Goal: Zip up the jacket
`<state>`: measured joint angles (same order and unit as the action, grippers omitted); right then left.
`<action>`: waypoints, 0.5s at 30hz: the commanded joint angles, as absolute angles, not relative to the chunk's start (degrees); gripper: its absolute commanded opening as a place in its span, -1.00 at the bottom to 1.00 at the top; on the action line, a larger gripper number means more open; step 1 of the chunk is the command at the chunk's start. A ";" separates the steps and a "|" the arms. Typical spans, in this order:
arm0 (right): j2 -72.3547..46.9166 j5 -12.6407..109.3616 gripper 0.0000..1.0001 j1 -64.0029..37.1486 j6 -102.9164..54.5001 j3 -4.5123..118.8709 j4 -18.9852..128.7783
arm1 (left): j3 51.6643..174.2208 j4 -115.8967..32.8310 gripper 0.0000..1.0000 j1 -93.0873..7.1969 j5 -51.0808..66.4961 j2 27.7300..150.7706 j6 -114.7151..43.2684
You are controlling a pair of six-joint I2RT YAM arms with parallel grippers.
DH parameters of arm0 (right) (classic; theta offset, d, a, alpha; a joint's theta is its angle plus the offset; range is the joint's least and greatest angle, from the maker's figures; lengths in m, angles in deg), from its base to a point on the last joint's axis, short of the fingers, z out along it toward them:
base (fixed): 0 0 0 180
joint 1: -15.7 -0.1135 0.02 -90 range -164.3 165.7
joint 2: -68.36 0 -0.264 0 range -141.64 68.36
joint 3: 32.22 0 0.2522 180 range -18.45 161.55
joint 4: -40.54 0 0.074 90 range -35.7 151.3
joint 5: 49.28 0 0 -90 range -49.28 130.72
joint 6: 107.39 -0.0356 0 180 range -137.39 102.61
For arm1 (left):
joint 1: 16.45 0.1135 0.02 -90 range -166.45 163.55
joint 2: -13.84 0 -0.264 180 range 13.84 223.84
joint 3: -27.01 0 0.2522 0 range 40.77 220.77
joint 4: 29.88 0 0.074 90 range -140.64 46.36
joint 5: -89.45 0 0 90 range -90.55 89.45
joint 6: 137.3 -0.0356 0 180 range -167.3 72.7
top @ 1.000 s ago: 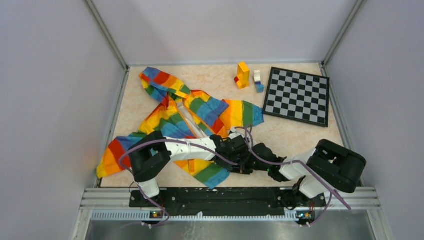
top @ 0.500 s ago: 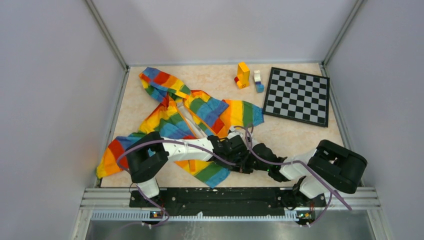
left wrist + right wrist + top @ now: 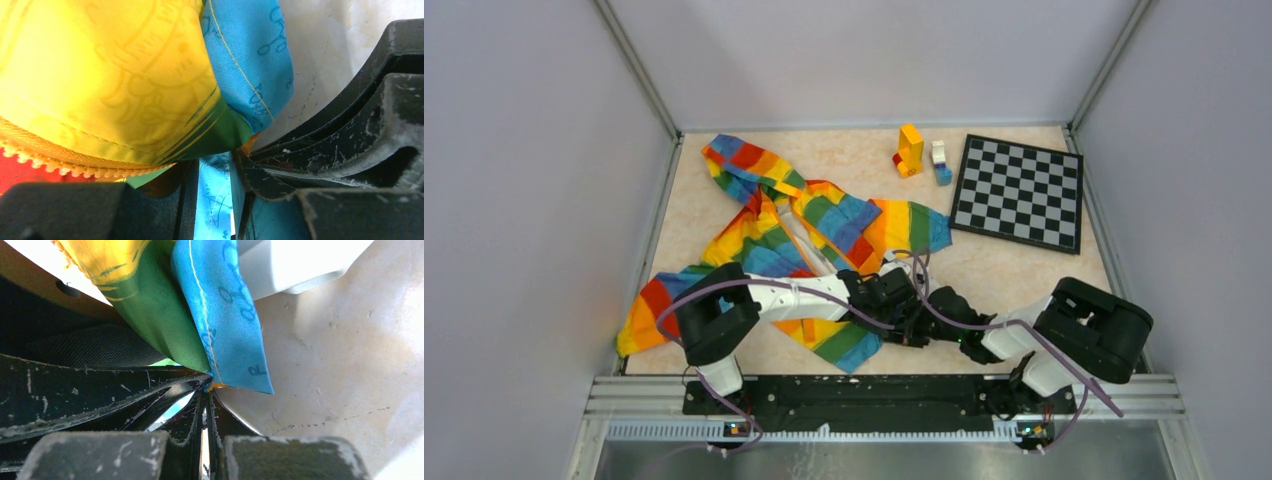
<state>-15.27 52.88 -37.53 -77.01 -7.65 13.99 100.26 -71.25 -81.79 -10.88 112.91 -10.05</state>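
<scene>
Pinching a blue hem corner of the jacket (image 3: 764,245), the right pincer (image 3: 206,390) clamps tight; left pincer (image 3: 215,192), can't tell its grip; bare tabletop (image 3: 1004,270) alongside, walls (image 3: 524,200) close.

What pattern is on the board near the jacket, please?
The board is black-and-white checkered, clearest from the top external camera.

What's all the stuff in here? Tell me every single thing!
jacket: one, rainbow stripes, spread over the table's left half
checkerboard: one, black and white, far right
tall block stack: one, orange-yellow with red, far middle
small block stack: one, white and blue, right beside it
table: one, beige
left gripper: one, black, jaws apart around jacket fabric
right gripper: one, black, pinching the jacket's blue corner
</scene>
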 commanded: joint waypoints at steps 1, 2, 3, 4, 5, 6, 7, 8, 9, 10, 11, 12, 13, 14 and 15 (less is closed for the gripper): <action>-16.74 53.39 -1.00 -38.11 -75.65 -8.79 15.23 | 102.41 -70.00 -0.32 -81.41 -13.62 115.98 -10.56; -16.72 53.19 -1.00 -38.12 -75.60 -8.67 15.49 | 102.79 -70.45 -0.37 -81.40 -14.25 116.44 -10.46; -16.71 53.04 -1.00 -38.10 -75.69 -8.62 15.92 | 103.28 -71.29 -0.42 -81.40 -15.00 116.90 -10.05; -16.64 52.60 -1.00 -38.17 -75.76 -8.54 16.45 | 103.61 -72.00 -0.51 -81.40 -15.77 117.12 -9.70; -16.44 52.32 -1.00 -38.12 -75.89 -8.52 16.86 | 103.77 -72.48 -0.58 -81.40 -16.39 117.15 -9.49; -16.23 52.06 -1.00 -38.10 -76.05 -8.52 17.13 | 103.76 -72.69 -0.69 -81.40 -17.21 117.01 -9.28; -15.93 51.61 -1.00 -38.10 -76.24 -8.64 17.66 | 103.67 -72.80 -0.78 -81.40 -18.17 116.60 -9.13; -15.59 51.23 -1.00 -38.13 -76.32 -8.68 17.99 | 103.45 -72.77 -0.83 -81.40 -19.09 115.96 -8.84; -15.30 50.94 -1.00 -38.09 -76.44 -8.74 18.28 | 102.90 -72.39 -0.87 -81.40 -19.71 115.10 -8.66; -15.07 50.78 -1.00 -38.09 -76.40 -8.78 18.49 | 102.38 -71.68 -0.91 -81.40 -20.01 114.11 -8.80; -14.91 50.67 -1.00 -38.12 -76.48 -8.79 18.59 | 101.70 -70.72 -0.97 -81.40 -20.19 112.96 -9.20; -14.81 50.70 -1.00 -38.16 -76.54 -8.90 18.55 | 100.97 -69.77 -1.00 -81.40 -20.28 111.82 -9.36; -14.74 50.58 -1.00 -38.13 -76.59 -9.02 18.50 | 100.03 -68.63 -1.00 -81.40 -20.21 110.71 -9.89; -14.62 50.51 -1.00 -38.12 -76.62 -9.12 18.50 | 98.86 -67.13 -1.00 -81.40 -19.93 109.68 -10.43; -14.49 50.36 -1.00 -38.16 -76.61 -9.21 18.46 | 98.29 -66.44 -1.00 -81.40 -19.83 108.88 -10.51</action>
